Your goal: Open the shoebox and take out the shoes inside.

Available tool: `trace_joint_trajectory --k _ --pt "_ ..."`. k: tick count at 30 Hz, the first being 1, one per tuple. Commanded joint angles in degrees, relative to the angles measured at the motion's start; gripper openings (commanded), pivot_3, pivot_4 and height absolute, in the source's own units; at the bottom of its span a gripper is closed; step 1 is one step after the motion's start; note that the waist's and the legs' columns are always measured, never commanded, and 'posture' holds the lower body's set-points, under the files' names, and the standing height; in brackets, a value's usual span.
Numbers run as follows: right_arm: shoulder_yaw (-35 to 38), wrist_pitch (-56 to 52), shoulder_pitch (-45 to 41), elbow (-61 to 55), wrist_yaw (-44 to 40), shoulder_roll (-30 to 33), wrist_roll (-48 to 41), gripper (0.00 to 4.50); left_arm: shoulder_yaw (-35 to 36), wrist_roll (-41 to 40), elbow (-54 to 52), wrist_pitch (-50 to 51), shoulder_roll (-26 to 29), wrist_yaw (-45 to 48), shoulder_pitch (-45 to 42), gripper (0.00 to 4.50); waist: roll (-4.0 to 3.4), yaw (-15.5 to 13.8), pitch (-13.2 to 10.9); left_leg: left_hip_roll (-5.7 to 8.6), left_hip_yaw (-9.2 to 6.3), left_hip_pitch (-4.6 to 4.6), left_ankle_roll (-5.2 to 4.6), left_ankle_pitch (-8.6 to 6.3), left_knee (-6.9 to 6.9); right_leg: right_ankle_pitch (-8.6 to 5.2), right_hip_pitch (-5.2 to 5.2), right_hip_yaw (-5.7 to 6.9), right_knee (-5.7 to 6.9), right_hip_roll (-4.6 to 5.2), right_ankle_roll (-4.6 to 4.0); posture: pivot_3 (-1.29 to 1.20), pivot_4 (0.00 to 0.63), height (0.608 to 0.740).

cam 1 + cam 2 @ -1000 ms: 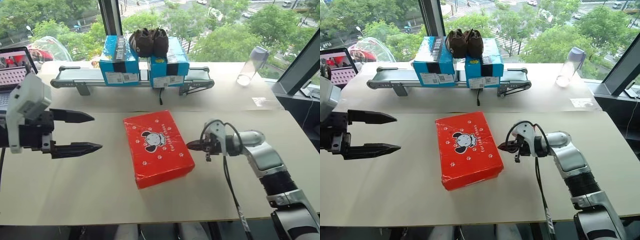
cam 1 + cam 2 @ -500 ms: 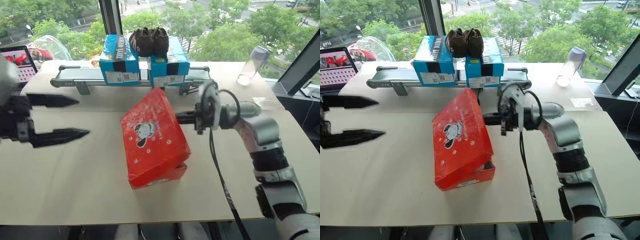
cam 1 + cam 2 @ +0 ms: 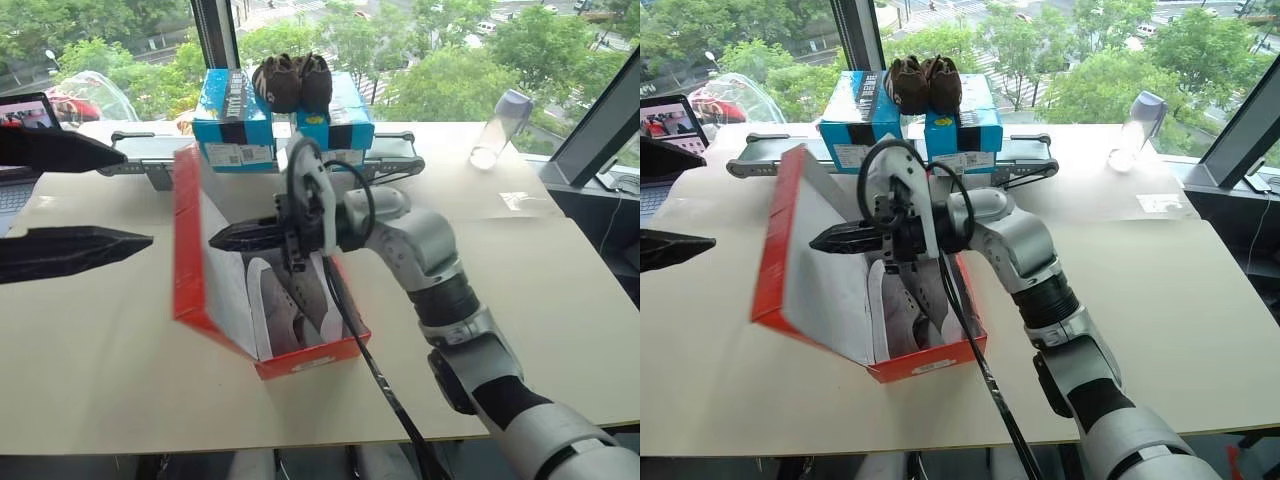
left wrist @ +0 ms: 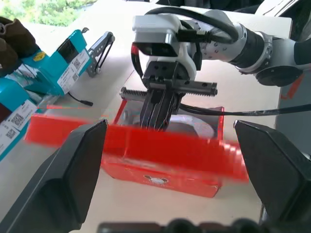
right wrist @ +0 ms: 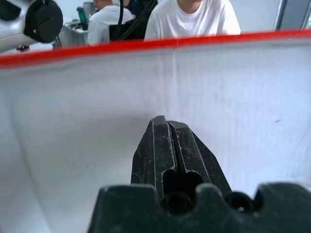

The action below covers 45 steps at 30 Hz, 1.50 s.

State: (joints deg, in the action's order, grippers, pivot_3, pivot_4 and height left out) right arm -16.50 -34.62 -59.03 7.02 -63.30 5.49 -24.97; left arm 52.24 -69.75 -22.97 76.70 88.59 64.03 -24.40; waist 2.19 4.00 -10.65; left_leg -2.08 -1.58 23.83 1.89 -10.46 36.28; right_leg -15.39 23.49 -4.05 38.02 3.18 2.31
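The red shoebox [image 3: 310, 358] lies open in the middle of the table. Its hinged lid [image 3: 187, 235] stands up on the left side, white inside facing right. The shoes [image 3: 288, 312], grey-mauve with white soles, lie inside the box. My right gripper [image 3: 216, 240] is shut and empty, pointing left above the shoes. Its tips are at the lid's white inside [image 5: 73, 126]. My left gripper [image 3: 138, 200] is open at the far left, apart from the lid's red outer face, with nothing between its fingers [image 4: 77, 160].
At the back, two blue boxes [image 3: 232, 125] sit on a grey rail with a dark brown pair of shoes [image 3: 293, 82] on top. A laptop [image 3: 28, 108] is at the far left, a clear bottle [image 3: 497, 130] at the back right. People [image 5: 192, 17] sit beyond the lid.
My right gripper swept left and up, pushing the lid from flat to upright and baring the shoes. My left gripper rose.
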Motion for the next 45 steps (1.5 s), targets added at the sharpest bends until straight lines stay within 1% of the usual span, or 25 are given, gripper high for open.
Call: trace_joint_trajectory --k 1,6,8,10,12,14,16,17,20,22,24,26,28,32,38,43,45 --pt "-1.57 4.28 -0.57 1.81 1.05 -1.44 2.78 0.0 2.74 2.11 1.16 1.81 3.43 2.17 -1.45 4.47 0.02 0.04 0.0 0.0 0.0 0.0 0.0 0.0 0.0 0.0 0.0 0.0 0.0 0.0 0.0 0.0 0.15 0.74" --pt "-1.78 6.18 -0.31 3.97 2.61 -1.36 5.29 0.0 2.1 4.1 2.66 1.93 5.13 5.42 -1.68 4.47 0.01 0.04 0.0 0.01 0.01 0.01 0.01 0.0 -0.04 -0.01 0.07 -0.01 0.01 0.01 -0.02 0.0 0.15 0.74" --pt "-1.4 6.54 -0.4 3.93 2.45 -0.12 5.82 0.0 1.93 5.37 2.8 1.92 4.96 7.25 -0.96 4.47 0.01 0.04 0.0 -0.01 0.02 0.01 0.01 0.0 -0.04 -0.01 0.09 -0.01 0.02 -0.01 -0.03 0.0 0.15 0.74" --pt "-0.87 7.05 -0.78 2.98 1.54 3.47 7.23 0.0 2.74 8.86 1.2 2.35 3.19 11.01 2.68 4.47 0.0 -0.06 -0.01 -0.01 0.03 0.02 0.01 0.0 -0.04 -0.02 0.09 -0.01 0.02 0.0 -0.03 0.0 0.15 0.74" --pt "-0.16 5.23 -1.49 1.33 2.03 7.06 8.2 0.0 3.83 14.41 -0.56 0.73 0.84 14.39 8.19 4.47 -0.03 -0.19 -0.03 0.01 0.04 0.02 0.01 0.0 -0.05 -0.03 0.09 -0.01 0.0 0.02 -0.04 0.0 0.15 0.74" --pt "0.91 -0.71 -2.42 -1.42 4.43 10.47 8.37 0.0 4.33 20.75 -1.75 -3.2 -1.76 17.1 14.85 4.47 -0.05 -0.18 -0.04 0.03 0.05 0.02 0.02 0.01 -0.05 -0.03 0.12 -0.01 0.04 0.04 -0.06 0.0 0.15 0.74" --pt "1.83 -7.62 -2.72 -5.21 5.92 13.56 7.44 0.0 3.82 25.02 -1.98 -7.55 -4.06 18.75 19.57 4.47 -0.03 -0.09 -0.02 -0.02 0.07 0.1 0.05 0.03 -0.08 -0.02 0.25 -0.02 0.07 0.01 -0.16 0.0 0.15 0.74" --pt "2.5 -11.78 -2.97 -6.97 6.64 14.59 6.35 0.0 3.32 26.47 -1.7 -9.61 -5.04 19.23 21.07 4.47 -0.03 0.0 -0.03 -0.04 0.08 0.31 0.08 0.05 -0.08 0.18 0.52 -0.02 0.12 0.0 -0.52 0.0 0.15 0.74" --pt "5.81 -24.43 -3.81 -11.41 8.6 16.46 1.67 0.0 -0.33 29.52 0.2 -15.95 -7.28 19.17 23.52 4.47 -0.03 0.14 -0.03 -0.16 0.12 0.56 0.11 0.07 -0.1 0.26 0.86 -0.03 0.18 -0.09 -0.66 0.0 0.15 0.74" --pt "3.53 -31.17 -3.36 -13.94 11.79 18.88 3.55 0.0 -4.54 30.77 2.03 -20.28 -8.24 18.36 23.44 4.47 -0.04 -0.04 -0.03 -0.16 0.12 0.55 0.11 0.07 -0.23 0.26 0.88 -0.03 0.17 -0.09 -0.67 0.0 0.15 0.74" --pt "-1.49 -34.81 -3.74 -15.21 12.48 21.93 5.2 0.0 -7.36 31.33 3.25 -22.97 -8.71 17.93 22.84 4.47 -0.03 -0.13 -0.03 -0.14 0.11 0.53 0.11 0.07 -0.26 0.26 0.88 -0.02 0.16 -0.08 -0.68 0.0 0.15 0.74" --pt "-1.53 -40.87 -4.56 -14.48 12.55 21.63 2.48 0.0 -10.75 31.05 4.46 -25.19 -9.19 17.07 21.22 4.47 -0.02 -0.11 -0.02 -0.13 0.13 0.55 0.11 0.07 -0.22 0.26 0.86 -0.02 0.12 -0.06 -0.68 0.0 0.15 0.74" --pt "-0.1 -43.88 -5.26 -13.8 13.09 20.19 0.52 0.0 -13.36 30.74 5.3 -26.74 -9.58 16.54 19.86 4.47 -0.02 -0.05 -0.02 -0.12 0.13 0.57 0.11 0.07 -0.18 0.26 0.84 -0.02 0.1 -0.05 -0.68 0.0 0.15 0.74" --pt "5.66 -51.4 -7.75 -11.17 16.42 14.43 -2.17 0.0 -17.32 30.97 6.58 -29.03 -10.13 15.4 17.68 4.47 -0.03 0.18 -0.03 -0.16 0.14 0.57 0.1 0.07 -0.19 0.26 0.89 -0.03 0.17 -0.08 -0.69 0.0 0.15 0.74" --pt "8.74 -55.88 -8.99 -10.21 19.47 11.84 -4.23 0.0 -19.09 30.54 6.57 -29.65 -10.66 14.56 16.55 4.47 -0.02 -0.26 -0.02 -0.12 0.1 0.63 0.1 0.07 -0.19 0.26 0.86 0.01 0.11 -0.05 -0.68 0.0 0.15 0.74" --pt "8.35 -55.41 -8.77 -10.65 20.71 12.8 -5.05 0.0 -18.73 30.59 5.93 -29.63 -11.26 14.22 16.98 4.47 -0.03 -0.11 -0.02 -0.13 0.1 0.62 0.11 0.07 -0.19 0.26 0.87 0.01 0.13 -0.06 -0.68 0.0 0.15 0.74" --pt "9.98 -56.57 -9.56 -10.54 20.19 12.76 -6.36 0.0 -18.52 30.41 5.54 -29.36 -11.39 14.15 17.21 4.47 -0.03 -0.08 -0.02 -0.13 0.1 0.62 0.1 0.07 -0.19 0.26 0.87 0.01 0.13 -0.07 -0.68 0.0 0.15 0.74"
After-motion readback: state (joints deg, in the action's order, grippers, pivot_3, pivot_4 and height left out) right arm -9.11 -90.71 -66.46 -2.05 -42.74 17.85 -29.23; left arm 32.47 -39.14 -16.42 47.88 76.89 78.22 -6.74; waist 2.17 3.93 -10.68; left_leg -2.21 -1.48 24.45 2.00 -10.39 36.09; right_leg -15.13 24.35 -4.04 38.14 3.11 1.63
